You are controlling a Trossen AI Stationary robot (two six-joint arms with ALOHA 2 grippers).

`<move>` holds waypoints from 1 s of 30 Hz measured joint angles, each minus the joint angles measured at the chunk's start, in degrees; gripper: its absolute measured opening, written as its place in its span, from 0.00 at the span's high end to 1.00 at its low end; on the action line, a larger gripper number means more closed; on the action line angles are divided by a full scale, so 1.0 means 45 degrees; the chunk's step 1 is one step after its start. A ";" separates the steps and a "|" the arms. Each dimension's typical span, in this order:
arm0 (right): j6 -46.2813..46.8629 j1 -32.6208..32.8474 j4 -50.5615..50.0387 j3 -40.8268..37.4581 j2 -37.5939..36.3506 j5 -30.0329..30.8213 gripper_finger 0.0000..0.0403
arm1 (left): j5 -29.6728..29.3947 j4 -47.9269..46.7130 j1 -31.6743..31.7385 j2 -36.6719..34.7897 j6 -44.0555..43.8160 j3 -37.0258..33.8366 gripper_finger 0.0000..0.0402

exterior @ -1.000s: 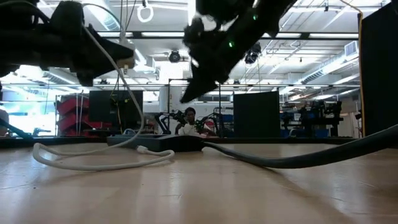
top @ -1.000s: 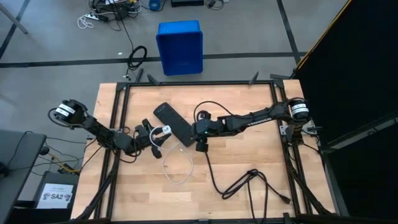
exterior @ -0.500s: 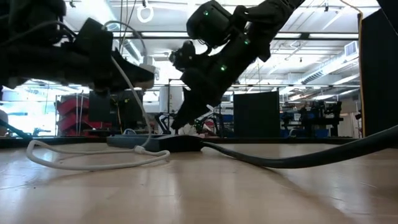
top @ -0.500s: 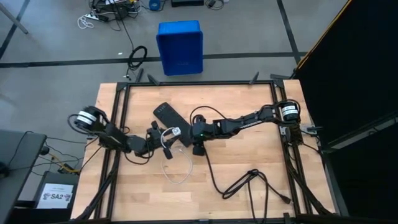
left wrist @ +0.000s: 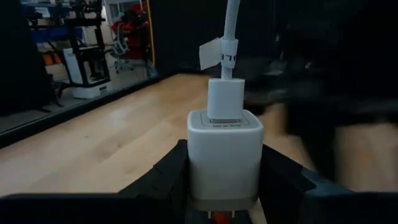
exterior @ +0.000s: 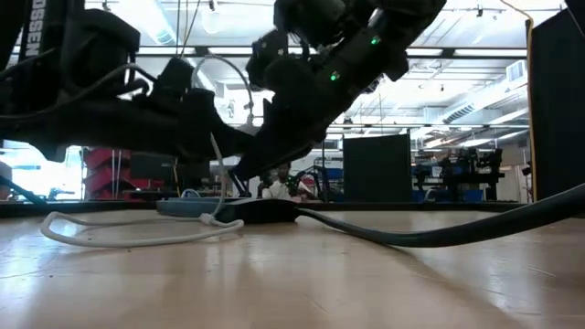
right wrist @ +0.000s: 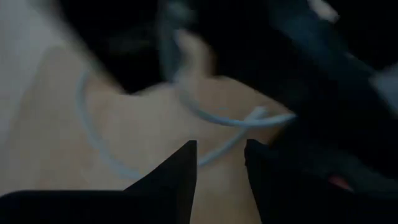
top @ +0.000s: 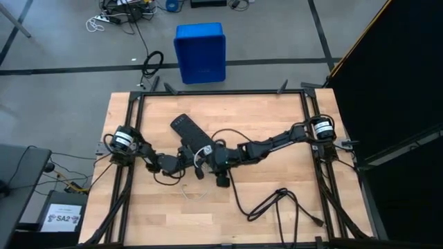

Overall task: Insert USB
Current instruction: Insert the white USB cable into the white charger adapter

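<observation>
A small white charger block (left wrist: 224,155) sits between the fingers of my left gripper (left wrist: 224,182), which is shut on it just above the table's middle (top: 197,158). The USB plug (left wrist: 224,99) of the thin white cable (left wrist: 231,25) sits in the block's front face. The cable arcs up, then drops to a loop lying on the wood (top: 196,194) (exterior: 137,239). My right gripper (right wrist: 221,168) hangs slanting down right beside the left one (top: 211,153), fingers slightly apart with nothing between them. My left gripper pinches the charger block by two opposite side walls (left wrist: 194,168), one finger on each. The fingers lie level and come from the table's left. The block is clear of the table, its port face turned away from the gripper with the plug sticking out of it.
A long black power strip (top: 190,130) lies slanted just beyond both grippers. A thick black cord (top: 277,200) snakes over the near right of the table. A blue bin (top: 201,52) stands on the floor past the far edge.
My left gripper has carried the charger block toward the table's right and lower. The cable's loop has stayed about where it was on the wood. My right gripper has dropped and tipped further down, drawing in toward the left gripper.
</observation>
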 joint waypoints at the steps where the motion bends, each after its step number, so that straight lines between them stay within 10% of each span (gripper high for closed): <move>1: 0.0000 0.0157 -0.0091 0.0000 0.0000 -0.0006 0.71 | -0.0004 0.0075 0.0031 0.0071 -0.0020 -0.0033 0.68; 19: 0.0360 0.0773 -0.0453 -0.0005 -0.0010 0.1830 0.72 | -0.1316 0.0054 -0.0561 -0.0184 -0.0433 -0.0947 0.68; 30: 0.0676 0.0431 -0.0519 -0.0005 -0.0015 0.1858 0.72 | -0.6380 0.0063 -0.6486 -0.2250 -0.1968 -0.3243 0.68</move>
